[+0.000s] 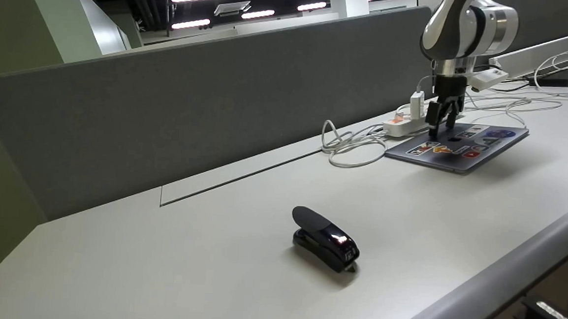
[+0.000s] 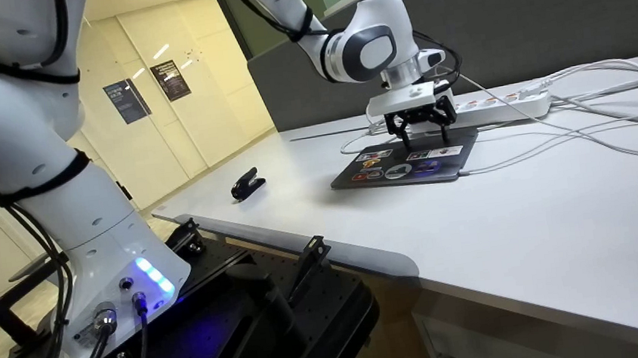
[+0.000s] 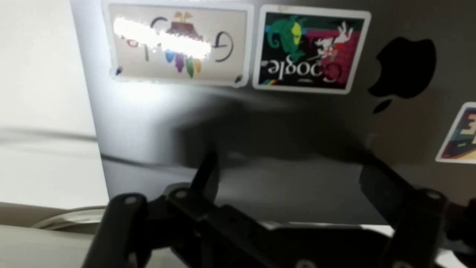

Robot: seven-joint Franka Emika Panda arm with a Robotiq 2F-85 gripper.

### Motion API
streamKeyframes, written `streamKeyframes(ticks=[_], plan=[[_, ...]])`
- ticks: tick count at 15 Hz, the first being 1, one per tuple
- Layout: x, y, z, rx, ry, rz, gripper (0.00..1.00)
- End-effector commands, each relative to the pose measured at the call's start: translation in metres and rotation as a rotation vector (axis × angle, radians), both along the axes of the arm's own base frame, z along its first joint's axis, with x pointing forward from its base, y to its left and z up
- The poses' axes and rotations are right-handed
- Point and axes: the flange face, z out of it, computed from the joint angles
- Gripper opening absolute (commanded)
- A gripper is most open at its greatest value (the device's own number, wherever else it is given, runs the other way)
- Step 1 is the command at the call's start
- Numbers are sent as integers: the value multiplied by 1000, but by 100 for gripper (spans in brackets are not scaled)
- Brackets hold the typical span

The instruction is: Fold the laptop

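Hand (image 2: 426, 142) wide, fingers (image 3: 386, 190) spread well apart and pointing down. Apple laptop (image 2: 404, 166) directly below hand on counter (image 2: 569, 216), lid (image 3: 275, 111) folded down, stickered outer face up; whether fully closed, cannot tell. Hand over lid's part nearest white power strip (image 2: 497, 112), itself just beside hand. Finger ends close to lid; touching or just above, cannot tell. Black Apple logo (image 3: 407, 70) near fingers in wrist view. Black stapler (image 1: 326, 238) well apart from hand in both exterior views. Grey partition (image 1: 217, 116) behind hand.

Pincer (image 1: 441, 130) over stickered laptop (image 1: 456, 144); black stapler (image 1: 327, 240) apart
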Motion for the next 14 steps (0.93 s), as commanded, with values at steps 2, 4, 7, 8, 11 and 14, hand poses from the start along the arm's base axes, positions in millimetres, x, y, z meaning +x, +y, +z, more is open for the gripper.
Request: streamKeyframes(ticks=[2, 4, 7, 8, 11, 14], plan=[[17, 1, -1, 27, 44, -43, 100], [15, 6, 12, 22, 49, -59, 100], [6, 14, 42, -17, 45, -80, 100], [2, 19, 54, -33, 47, -93, 100], [-13, 35, 85, -102, 60, -138, 100], [-35, 59, 109, -163, 96, -172, 100]])
